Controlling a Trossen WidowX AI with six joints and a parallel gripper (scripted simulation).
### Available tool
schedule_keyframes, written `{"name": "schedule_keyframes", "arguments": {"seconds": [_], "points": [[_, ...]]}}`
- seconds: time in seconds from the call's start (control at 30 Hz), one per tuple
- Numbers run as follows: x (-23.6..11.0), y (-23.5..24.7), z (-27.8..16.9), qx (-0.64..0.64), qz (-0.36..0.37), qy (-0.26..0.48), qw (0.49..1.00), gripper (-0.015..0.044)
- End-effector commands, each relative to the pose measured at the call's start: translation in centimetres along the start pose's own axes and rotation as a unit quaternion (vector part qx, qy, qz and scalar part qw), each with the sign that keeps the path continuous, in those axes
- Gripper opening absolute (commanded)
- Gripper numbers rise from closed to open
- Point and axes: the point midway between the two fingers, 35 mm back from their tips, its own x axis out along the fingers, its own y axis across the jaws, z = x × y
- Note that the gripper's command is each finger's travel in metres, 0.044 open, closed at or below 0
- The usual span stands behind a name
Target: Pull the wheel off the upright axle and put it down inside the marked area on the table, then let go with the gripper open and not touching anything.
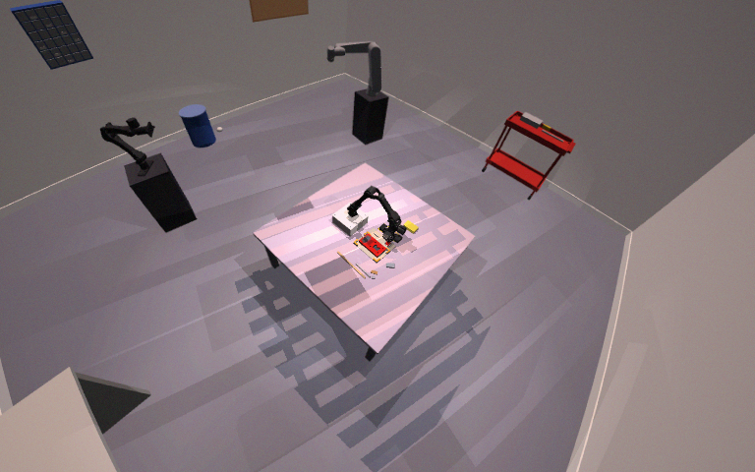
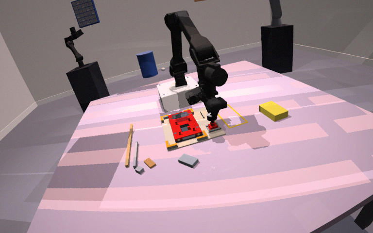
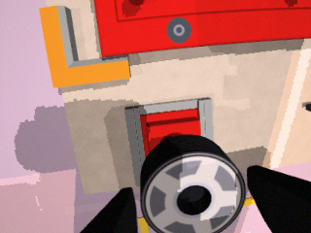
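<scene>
The wheel has a black tyre and a pale spoked face with a dark hub. It is over the small red axle stand on the beige board. My gripper is partly open, one finger on each side of the wheel, with narrow gaps beside the tyre in the wrist view. The wheel hides the axle; I cannot tell how far it sits down on it. The marked area is a yellow outline on the table, just beyond the board.
A red car body lies on the beige board between orange corner brackets. A yellow block lies beyond the outline. A grey block, an orange piece and sticks lie in front.
</scene>
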Motion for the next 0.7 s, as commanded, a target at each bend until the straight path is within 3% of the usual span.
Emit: {"name": "schedule_keyframes", "arguments": {"seconds": [0.0,0.2,0.4,0.67], "points": [[-0.03,-0.01,0.0,0.0,0.0,0.0,1.0,0.0201],[-0.03,-0.01,0.0,0.0,0.0,0.0,1.0,0.0161],[-0.14,-0.01,0.0,0.0,0.0,0.0,1.0,0.0004],[-0.4,0.01,0.0,0.0,0.0,0.0,1.0,0.0]]}}
